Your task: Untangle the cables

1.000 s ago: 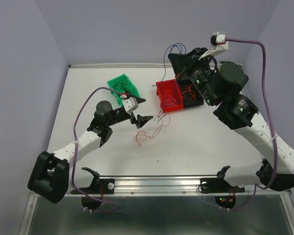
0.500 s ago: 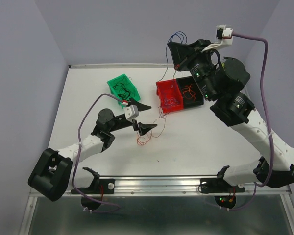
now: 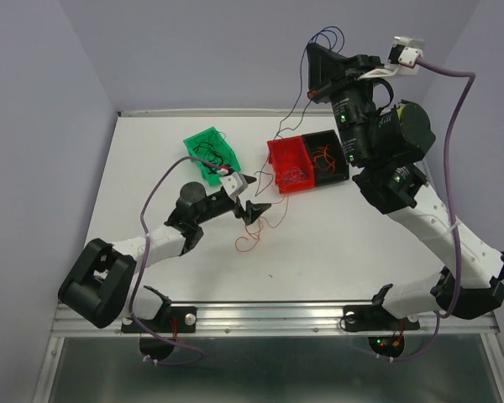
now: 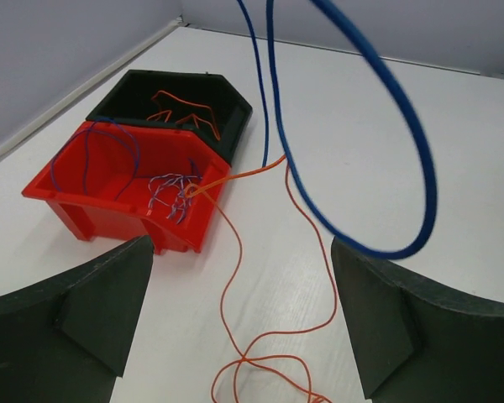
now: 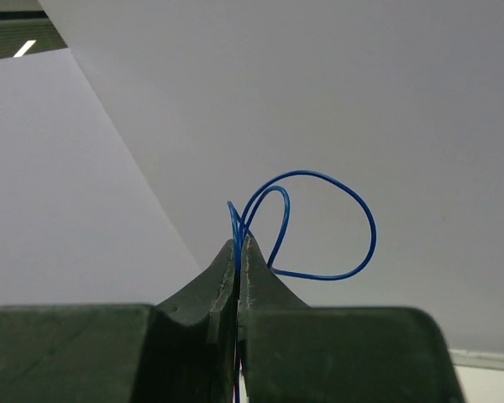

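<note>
Well, one blue wire is up in the air, high above the tabletop, hanging down in loops. The right claw is pinched tight on it, with a little loop poking out past the tips. Lower down, an orange wire crosses the blue one, runs to the red bin and curls on the tabletop. More thin wires lie in that bin, in the black bin next to it and in the green bin. The left claw hangs low near the orange curls, spread as wide as it goes, with nothing in it. I think the job now is pulling the blue wire free of the orange one. Next, the left claw likely has to pinch the orange wire so the blue one can slide out
</note>
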`<act>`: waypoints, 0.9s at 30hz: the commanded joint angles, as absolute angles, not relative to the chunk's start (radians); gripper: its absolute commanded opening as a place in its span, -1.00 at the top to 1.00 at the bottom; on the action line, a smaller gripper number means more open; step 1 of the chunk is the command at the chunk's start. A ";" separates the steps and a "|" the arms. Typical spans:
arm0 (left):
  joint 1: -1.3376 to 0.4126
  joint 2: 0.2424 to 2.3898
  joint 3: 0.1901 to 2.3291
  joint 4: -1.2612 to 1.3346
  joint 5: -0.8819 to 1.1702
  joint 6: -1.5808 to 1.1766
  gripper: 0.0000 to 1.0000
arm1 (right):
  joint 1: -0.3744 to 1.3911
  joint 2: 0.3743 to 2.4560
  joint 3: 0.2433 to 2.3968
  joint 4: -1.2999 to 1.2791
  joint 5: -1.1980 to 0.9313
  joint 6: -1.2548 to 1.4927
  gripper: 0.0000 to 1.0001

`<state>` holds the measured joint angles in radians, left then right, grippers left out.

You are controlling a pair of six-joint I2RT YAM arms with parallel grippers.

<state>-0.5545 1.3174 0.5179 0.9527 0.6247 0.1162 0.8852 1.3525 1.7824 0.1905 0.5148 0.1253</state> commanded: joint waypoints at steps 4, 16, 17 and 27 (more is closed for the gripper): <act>-0.557 1.394 0.604 1.161 0.535 0.256 -0.98 | 0.894 1.384 1.781 0.413 0.528 0.024 0.99; -0.555 1.767 0.821 1.347 0.939 0.454 -0.87 | 0.894 1.390 1.847 0.365 0.469 0.155 0.99; -0.554 1.779 0.836 1.351 0.939 0.413 -0.77 | 0.894 1.390 1.848 0.362 0.469 0.156 0.99; -0.554 1.632 0.667 1.286 0.919 0.463 -0.75 | 0.893 1.384 1.775 0.396 0.581 0.009 0.99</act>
<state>-0.5545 1.7660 0.7612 1.2480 0.9119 0.4126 0.8852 1.4010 1.7954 0.3416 0.5282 0.0879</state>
